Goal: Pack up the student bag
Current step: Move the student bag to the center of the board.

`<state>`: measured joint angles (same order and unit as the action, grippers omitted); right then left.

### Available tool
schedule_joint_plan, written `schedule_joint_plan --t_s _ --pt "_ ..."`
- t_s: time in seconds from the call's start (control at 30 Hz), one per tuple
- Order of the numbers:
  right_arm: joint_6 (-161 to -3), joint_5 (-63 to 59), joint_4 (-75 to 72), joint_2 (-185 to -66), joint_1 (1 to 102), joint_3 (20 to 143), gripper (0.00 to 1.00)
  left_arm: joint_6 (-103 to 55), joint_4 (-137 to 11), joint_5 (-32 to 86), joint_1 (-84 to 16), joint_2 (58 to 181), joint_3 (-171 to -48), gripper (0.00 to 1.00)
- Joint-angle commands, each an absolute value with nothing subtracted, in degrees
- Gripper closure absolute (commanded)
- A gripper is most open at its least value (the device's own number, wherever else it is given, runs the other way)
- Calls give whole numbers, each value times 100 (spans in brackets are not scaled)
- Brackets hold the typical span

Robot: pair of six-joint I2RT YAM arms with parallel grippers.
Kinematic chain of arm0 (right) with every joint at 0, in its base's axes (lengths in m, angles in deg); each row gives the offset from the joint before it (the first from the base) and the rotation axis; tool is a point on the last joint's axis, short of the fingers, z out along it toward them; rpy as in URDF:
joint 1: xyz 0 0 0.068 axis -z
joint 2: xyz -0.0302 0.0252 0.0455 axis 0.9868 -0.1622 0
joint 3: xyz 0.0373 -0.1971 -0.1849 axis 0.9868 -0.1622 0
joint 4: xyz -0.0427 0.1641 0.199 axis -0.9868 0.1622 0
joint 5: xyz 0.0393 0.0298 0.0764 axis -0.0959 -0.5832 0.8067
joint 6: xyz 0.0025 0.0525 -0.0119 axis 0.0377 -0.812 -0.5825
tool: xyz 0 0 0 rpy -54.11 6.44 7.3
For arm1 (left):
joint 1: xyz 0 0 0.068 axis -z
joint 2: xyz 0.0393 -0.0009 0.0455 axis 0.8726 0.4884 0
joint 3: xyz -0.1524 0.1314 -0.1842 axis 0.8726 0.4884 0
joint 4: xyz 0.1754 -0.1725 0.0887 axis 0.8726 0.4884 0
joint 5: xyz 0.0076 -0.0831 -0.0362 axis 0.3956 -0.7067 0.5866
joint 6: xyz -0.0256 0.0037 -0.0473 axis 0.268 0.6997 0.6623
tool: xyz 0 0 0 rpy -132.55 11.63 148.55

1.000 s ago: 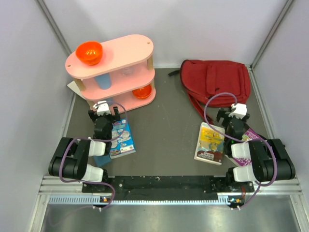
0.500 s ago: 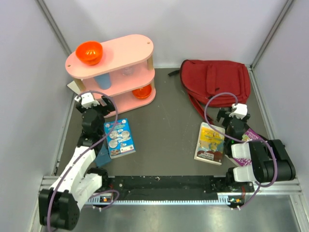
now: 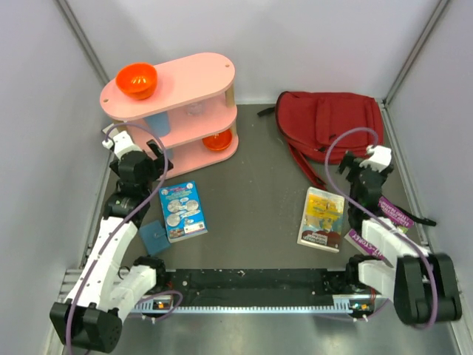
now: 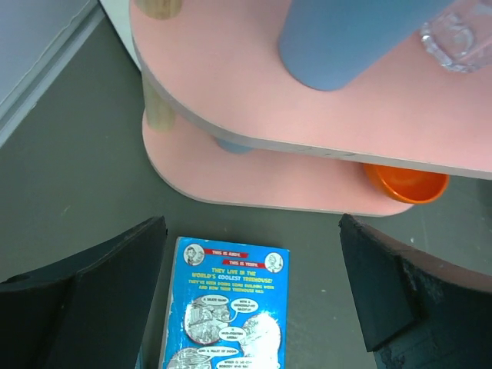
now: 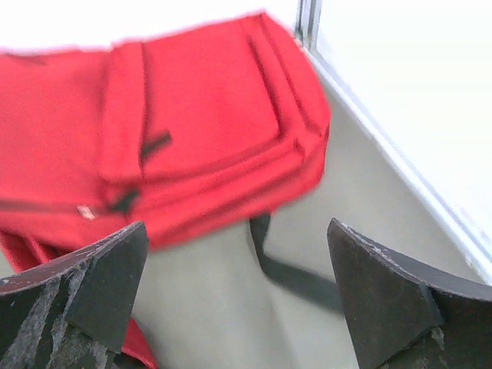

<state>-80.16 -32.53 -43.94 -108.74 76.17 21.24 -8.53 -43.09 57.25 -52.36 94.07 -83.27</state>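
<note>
Red student bag (image 3: 329,122) lies flat, nothing packed; blue book (image 3: 182,211) and yellow book (image 3: 321,218) are left on the counter (image 3: 255,174); left fingers (image 4: 92,300) and right fingers (image 5: 384,300) are spread, empty

The left gripper (image 3: 151,161) has swung off the blue comic-covered paperback book (image 3: 182,211) to the frame's upper left. The right gripper (image 3: 353,168) has edged up and right.
</note>
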Motion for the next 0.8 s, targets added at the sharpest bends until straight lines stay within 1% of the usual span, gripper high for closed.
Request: schedule_joint_plan --t_s 0.0,0.07,0.1,0.13,0.17,0.2,0.23,0.27,0.33,0.37,0.43,0.57,0.7,0.77 --pt "-8424 -3427 -2217 -9792 7627 3485 1 -979 -3885 4941 -5233 9119 -8708 1" --pt "-8572 -3074 -1259 -9790 7662 3768 1 -1103 -3719 4676 -5233 9066 -8892 1" --pt "-8921 -2977 -942 -9956 7715 4066 1 -1234 -3614 4570 -5233 9057 -8963 1" --pt "-9108 -2489 -643 -10053 7793 4234 1 -1253 -3447 4604 -5233 9040 -9103 1" --pt "-9666 -2249 82 -10150 8038 4592 1 -1270 -3237 4665 -5233 9022 -9121 1" --pt "-9985 -2012 367 -10377 8232 4753 1 -1314 -3174 4770 -5233 8943 -9113 1" --pt "-10249 -1235 631 -10484 8451 4893 1 -1349 -3164 4788 -5233 8873 -9008 1" --pt "-10722 -749 834 -10615 8871 5060 1 -1367 -3182 4823 -5233 8820 -8938 1" --pt "-11199 304 828 -10966 9269 5114 1 -1315 -3278 4867 -5233 8618 -8658 1" --pt "-11567 476 819 -11081 9375 5158 1 -1280 -3348 4850 -5233 8565 -8578 1" --pt "-11666 941 792 -11449 9631 5176 1 -1262 -3393 4719 -5233 8486 -8463 1" --pt "-11965 943 504 -12082 9692 5159 1 -1279 -3472 4543 -5233 8529 -8419 1" --pt "-12386 1426 -664 -12672 9692 5018 3 -1297 -3463 4297 -5233 8652 -8410 1" --pt "-12676 1322 -1044 -12945 9684 5026 5 -1288 -3498 4253 -5233 8688 -8392 1"
